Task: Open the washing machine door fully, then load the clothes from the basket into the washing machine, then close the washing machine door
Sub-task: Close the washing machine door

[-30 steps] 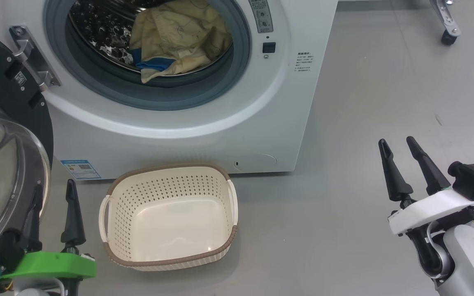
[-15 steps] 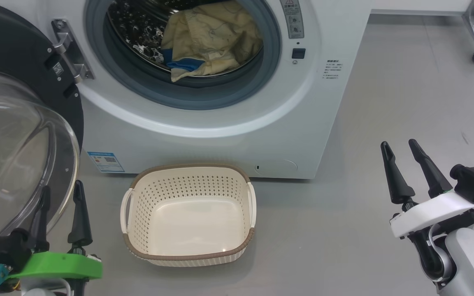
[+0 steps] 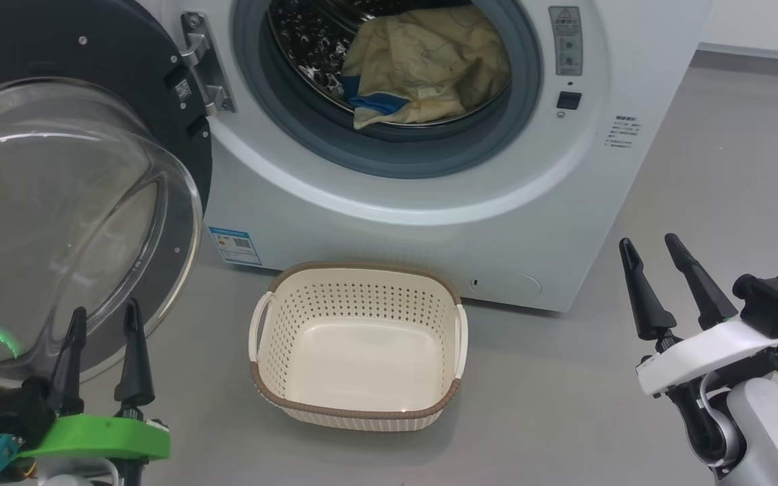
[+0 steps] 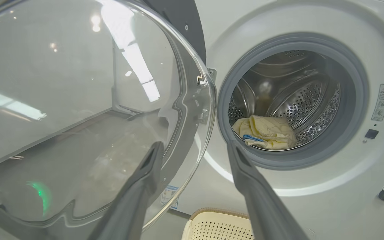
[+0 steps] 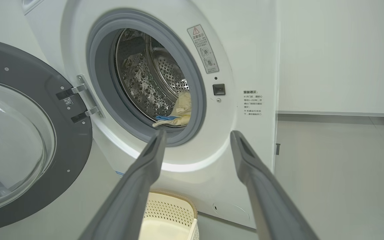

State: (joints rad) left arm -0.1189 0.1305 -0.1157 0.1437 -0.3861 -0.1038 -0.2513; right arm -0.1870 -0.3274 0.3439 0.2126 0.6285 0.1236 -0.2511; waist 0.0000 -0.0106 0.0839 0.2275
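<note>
The white washing machine (image 3: 396, 223) stands with its black door (image 3: 71, 189) swung wide open to the left, its glass bowl bulging toward me. Pale yellow clothes (image 3: 429, 64) with a blue band lie inside the steel drum, as the left wrist view (image 4: 265, 131) and the right wrist view (image 5: 180, 111) also show. The cream basket (image 3: 358, 344) sits empty on the floor before the machine. My left gripper (image 3: 104, 317) is open just in front of the door's glass. My right gripper (image 3: 649, 246) is open at the lower right, apart from everything.
Grey floor (image 3: 713, 202) spreads to the right of the machine. A blue sticker (image 3: 234, 244) marks the machine's lower left. The door hinge (image 3: 203, 64) sits at the drum opening's left side. A pale wall (image 5: 338, 56) stands behind the machine.
The head camera has swung to the left, so the machine, door and basket have shifted right in view. Both grippers stay open and have turned along with my body.
</note>
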